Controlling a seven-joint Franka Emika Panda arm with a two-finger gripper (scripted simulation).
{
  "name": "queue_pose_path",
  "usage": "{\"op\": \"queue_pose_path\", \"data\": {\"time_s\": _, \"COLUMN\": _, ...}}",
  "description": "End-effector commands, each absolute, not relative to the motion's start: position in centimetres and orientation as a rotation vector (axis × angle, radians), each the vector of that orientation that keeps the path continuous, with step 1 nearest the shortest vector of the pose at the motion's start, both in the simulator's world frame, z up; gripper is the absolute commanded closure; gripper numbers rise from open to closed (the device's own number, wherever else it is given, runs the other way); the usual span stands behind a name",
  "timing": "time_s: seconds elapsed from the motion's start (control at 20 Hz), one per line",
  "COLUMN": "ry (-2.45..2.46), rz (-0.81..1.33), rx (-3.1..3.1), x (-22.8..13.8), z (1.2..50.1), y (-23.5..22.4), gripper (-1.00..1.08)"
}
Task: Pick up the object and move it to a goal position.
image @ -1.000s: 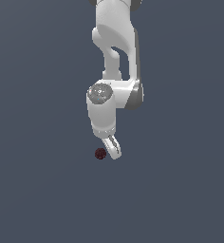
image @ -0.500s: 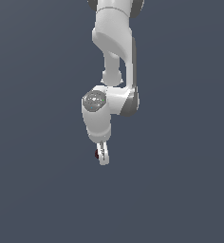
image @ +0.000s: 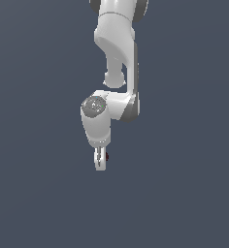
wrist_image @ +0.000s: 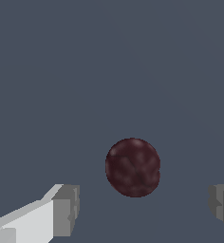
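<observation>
One small maroon ball, faintly speckled, sits on the plain grey floor between the two grey-padded fingers, touching neither; from the exterior view only a sliver of it peeks out just beside the fingertips on that view's right. One white gripper hangs pointing down over it with its jaws spread wide, holding nothing. One white arm reaches down from above, and I can read no writing, label or brand on any of it.
</observation>
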State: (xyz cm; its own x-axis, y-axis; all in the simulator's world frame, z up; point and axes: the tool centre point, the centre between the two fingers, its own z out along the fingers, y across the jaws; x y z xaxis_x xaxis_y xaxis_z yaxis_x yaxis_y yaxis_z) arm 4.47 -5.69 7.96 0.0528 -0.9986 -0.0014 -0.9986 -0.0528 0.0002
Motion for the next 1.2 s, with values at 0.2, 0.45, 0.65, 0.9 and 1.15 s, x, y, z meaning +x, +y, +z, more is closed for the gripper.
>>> {"op": "queue_pose_path", "data": {"time_s": 0.2, "ry": 2.178, "rz": 0.001, "rx": -2.264, "x": 4.5, "z": 7.8, "y": -5.8, "gripper": -0.92}}
{"op": "queue_pose_path", "data": {"time_s": 0.45, "ry": 2.18, "rz": 0.001, "rx": -2.262, "x": 4.5, "z": 6.4, "y": -5.8, "gripper": -0.92}}
{"op": "queue_pose_path", "data": {"time_s": 0.65, "ry": 2.183, "rz": 0.001, "rx": -2.259, "x": 4.4, "z": 4.2, "y": -5.8, "gripper": -0.92}}
{"op": "queue_pose_path", "data": {"time_s": 0.9, "ry": 2.184, "rz": 0.001, "rx": -2.258, "x": 4.5, "z": 2.9, "y": -5.8, "gripper": -0.92}}
{"op": "queue_pose_path", "data": {"time_s": 1.15, "ry": 2.184, "rz": 0.001, "rx": -2.258, "x": 4.5, "z": 2.8, "y": -5.8, "gripper": 1.08}}
